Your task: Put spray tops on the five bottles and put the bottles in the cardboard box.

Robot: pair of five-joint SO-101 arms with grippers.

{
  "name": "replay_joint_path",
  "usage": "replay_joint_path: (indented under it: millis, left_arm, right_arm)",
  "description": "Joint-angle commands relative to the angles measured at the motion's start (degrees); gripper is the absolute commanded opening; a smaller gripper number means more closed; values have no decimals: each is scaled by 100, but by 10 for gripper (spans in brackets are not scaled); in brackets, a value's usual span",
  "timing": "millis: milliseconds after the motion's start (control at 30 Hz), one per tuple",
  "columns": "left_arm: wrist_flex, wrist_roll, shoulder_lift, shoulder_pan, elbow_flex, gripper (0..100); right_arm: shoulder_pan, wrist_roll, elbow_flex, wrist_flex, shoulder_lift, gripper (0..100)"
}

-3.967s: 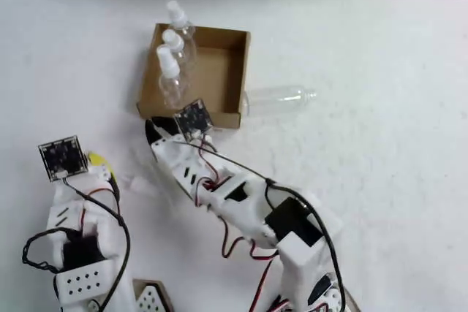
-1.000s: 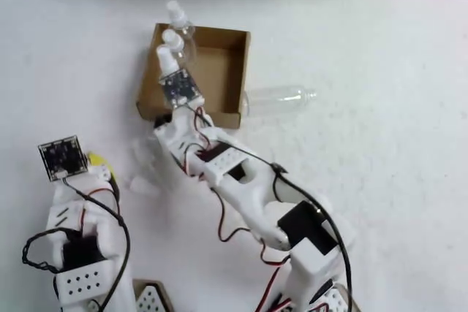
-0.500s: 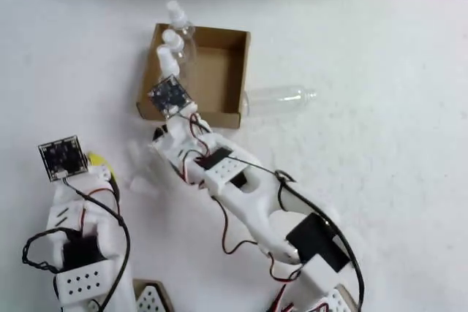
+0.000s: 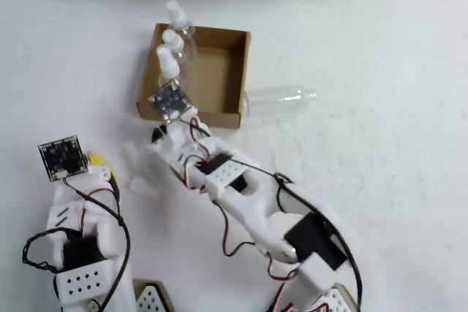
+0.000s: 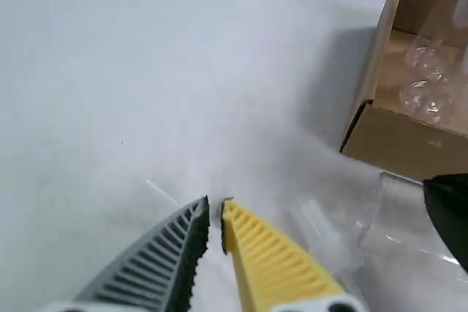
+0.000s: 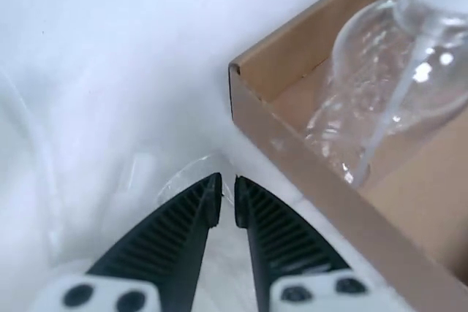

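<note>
You've got bright, even light that looks to come from above. The white table point(image 4: 380, 56) is nearly washed out in the high view, and the shadows under the arms point(image 4: 248, 202) are soft and faint. In the left wrist view the cardboard box point(image 5: 398, 144) throws a soft grey shadow onto the table beside its wall. In the right wrist view, small glare spots sit on the clear bottle point(image 6: 395, 63).
</note>
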Motion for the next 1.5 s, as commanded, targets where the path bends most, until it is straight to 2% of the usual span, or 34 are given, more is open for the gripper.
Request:
replay_joint_path:
  millis: [0, 300, 400, 500, 633, 933, 1067, 1333, 1467]
  left_arm:
    - [-18, -79, -92, 66, -35, 50]
    - [-26, -79, -92, 66, -35, 50]
    - [-26, -79, -92, 66, -35, 50]
    - [-18, -79, -92, 66, -35, 50]
    - [-9, -79, -92, 66, -35, 50]
    - [-9, -79, -92, 66, -35, 50]
    - [-9, -79, -92, 66, -35, 50]
    - [-18, -79, -92, 66, -35, 50]
    - [-18, -79, -92, 66, -35, 50]
  right_arm:
    - [-277, 18, -237, -549, 646, 15]
    - [-268, 70, -325, -752, 725, 15]
    - [-268, 70, -413, -233, 664, 15]
    - [-251, 141, -510, 725, 400, 15]
    - [-242, 747, -378, 1745, 57, 15]
    - [-259, 862, 360, 1947, -998, 15]
    - [-286, 835, 413, 1640, -1253, 15]
    - [-418, -369, 598, -681, -1138, 15]
    - [-514, -484, 563, -1411, -409, 15]
